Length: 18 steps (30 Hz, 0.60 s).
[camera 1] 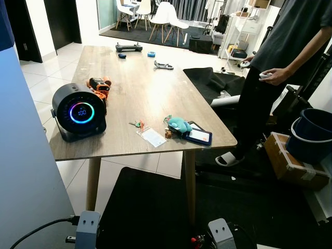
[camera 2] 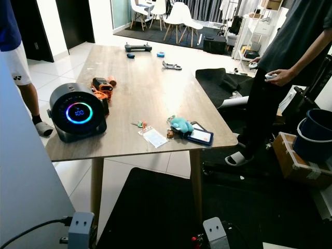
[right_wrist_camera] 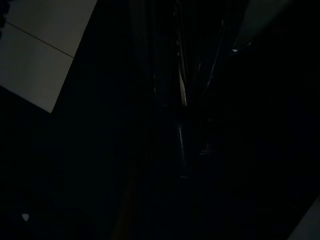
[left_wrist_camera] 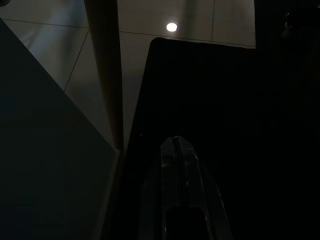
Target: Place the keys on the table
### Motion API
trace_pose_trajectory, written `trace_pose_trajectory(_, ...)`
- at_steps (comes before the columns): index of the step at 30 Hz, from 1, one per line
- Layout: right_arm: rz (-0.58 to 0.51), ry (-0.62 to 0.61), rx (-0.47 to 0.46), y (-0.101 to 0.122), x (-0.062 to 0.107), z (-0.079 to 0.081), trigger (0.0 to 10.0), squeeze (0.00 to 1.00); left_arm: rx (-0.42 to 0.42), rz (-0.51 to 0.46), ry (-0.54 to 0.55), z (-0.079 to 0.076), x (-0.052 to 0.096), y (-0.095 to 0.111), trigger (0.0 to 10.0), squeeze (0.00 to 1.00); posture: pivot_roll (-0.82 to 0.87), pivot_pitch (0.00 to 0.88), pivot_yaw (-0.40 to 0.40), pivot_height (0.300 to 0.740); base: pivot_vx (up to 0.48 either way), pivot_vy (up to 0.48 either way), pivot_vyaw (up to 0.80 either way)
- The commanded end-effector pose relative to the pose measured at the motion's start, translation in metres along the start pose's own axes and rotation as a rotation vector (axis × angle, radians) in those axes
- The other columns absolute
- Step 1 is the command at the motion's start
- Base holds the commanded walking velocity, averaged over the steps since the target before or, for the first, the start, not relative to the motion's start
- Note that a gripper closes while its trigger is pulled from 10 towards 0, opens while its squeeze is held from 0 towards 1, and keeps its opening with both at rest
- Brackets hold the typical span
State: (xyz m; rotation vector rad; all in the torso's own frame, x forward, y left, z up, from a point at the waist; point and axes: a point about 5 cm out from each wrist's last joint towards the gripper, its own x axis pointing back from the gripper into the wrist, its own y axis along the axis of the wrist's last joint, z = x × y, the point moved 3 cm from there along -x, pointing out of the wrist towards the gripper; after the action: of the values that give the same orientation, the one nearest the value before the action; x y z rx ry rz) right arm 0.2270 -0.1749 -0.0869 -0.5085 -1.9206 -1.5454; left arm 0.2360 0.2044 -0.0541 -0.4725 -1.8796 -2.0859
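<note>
A small bunch of keys (camera 1: pixel 137 124) with green and red tags lies on the wooden table (camera 1: pixel 135 88) near its front edge, beside a white tag (camera 1: pixel 153 137). Just right of it sit a teal plush charm (camera 1: pixel 179 124) and a blue card holder (camera 1: pixel 199 136). Both my arms hang low in front of the table: the left arm (camera 1: pixel 87 226) and the right arm (camera 1: pixel 221 233). In the left wrist view my left gripper (left_wrist_camera: pixel 175 146) is shut on nothing, pointing down at a black mat (left_wrist_camera: pixel 215 100). The right wrist view is very dark.
A round black speaker (camera 1: pixel 79 111) with a glowing ring and an orange tool (camera 1: pixel 98 84) stand at the table's left. Small items lie at the far end. A person (camera 1: pixel 280 67) stands at the table's right by a blue bucket (camera 1: pixel 314 132). Another person's leg (camera 2: pixel 28 93) is at the left.
</note>
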Motion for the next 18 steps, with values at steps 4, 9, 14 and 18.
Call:
trace_pose_trajectory(4,0.008,-0.008,0.016,-0.0044,0.002,-0.003,10.0,0.0,-0.006,0.023,-0.019,-0.0065,0.0024,-0.0064,10.0,0.0,0.12,0.036,-0.074,0.74,0.0,0.0,0.0)
trace_pose_trajectory(9,0.01,-0.009,0.017,-0.005,0.0021,-0.0029,10.0,0.0,-0.008,0.024,-0.02,-0.0061,0.0024,-0.0066,10.0,0.0,0.11,0.032,-0.073,0.74,0.0,0.0,0.0)
trace_pose_trajectory(14,0.011,-0.011,0.019,-0.0052,0.0023,-0.0039,10.0,0.0,-0.009,0.022,-0.022,-0.0064,0.0016,-0.0057,10.0,0.0,0.11,0.03,-0.074,0.74,0.0,0.0,0.0)
trace_pose_trajectory(18,0.01,-0.012,0.02,-0.0051,0.0024,-0.0043,10.0,0.0,-0.01,0.022,-0.023,-0.0068,0.0014,-0.0055,10.0,0.0,0.11,0.029,-0.075,0.74,0.0,0.0,0.0)
